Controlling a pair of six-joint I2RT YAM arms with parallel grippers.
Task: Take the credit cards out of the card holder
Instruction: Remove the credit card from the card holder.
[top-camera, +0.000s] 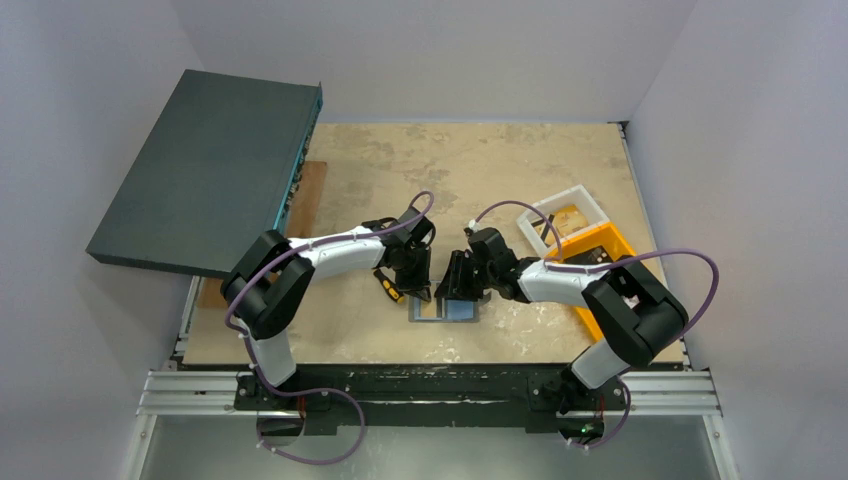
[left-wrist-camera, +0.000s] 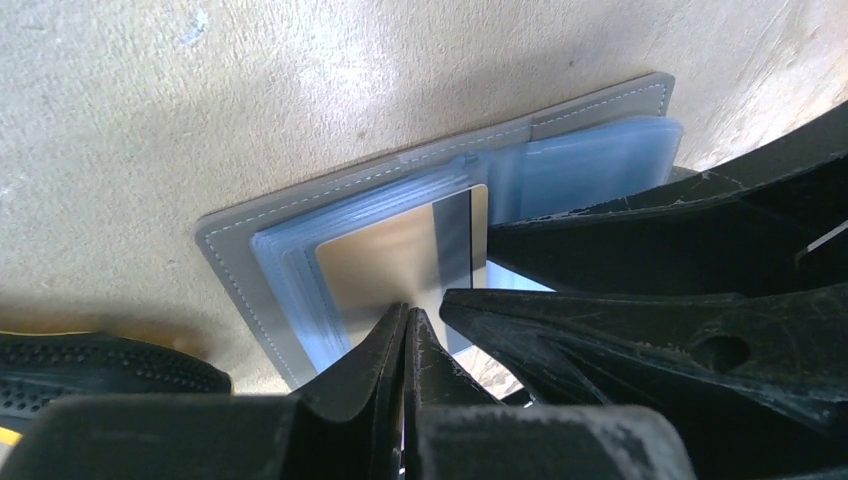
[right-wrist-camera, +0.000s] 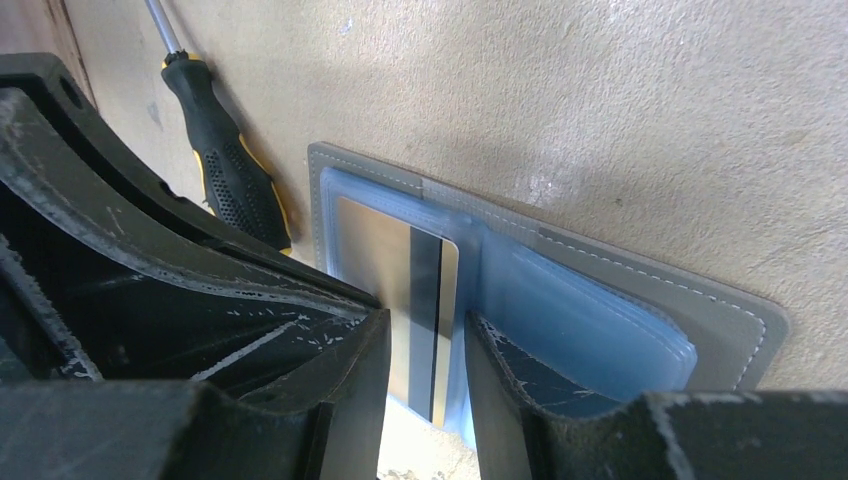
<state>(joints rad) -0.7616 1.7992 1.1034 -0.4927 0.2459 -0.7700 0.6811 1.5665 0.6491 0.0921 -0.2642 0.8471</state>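
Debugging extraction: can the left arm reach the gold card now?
Likely yes: the left claw is shut right at the exposed edge of the gold card; the right claw, open over the card holder, leaves that edge free.

Holder (top-camera: 445, 309): lower centre of top view, flat on table (top-camera: 480, 170).
Card (left-wrist-camera: 400, 262): in holder's left half.
Screwdriver (top-camera: 388, 288): just left of holder.
Box (top-camera: 200, 170): upper left, overhanging table's left edge.
Bins (top-camera: 612, 240): right of centre, by table's right edge.
Left gripper (top-camera: 418, 292): at card's edge.
Right gripper (top-camera: 462, 295): over holder's middle.
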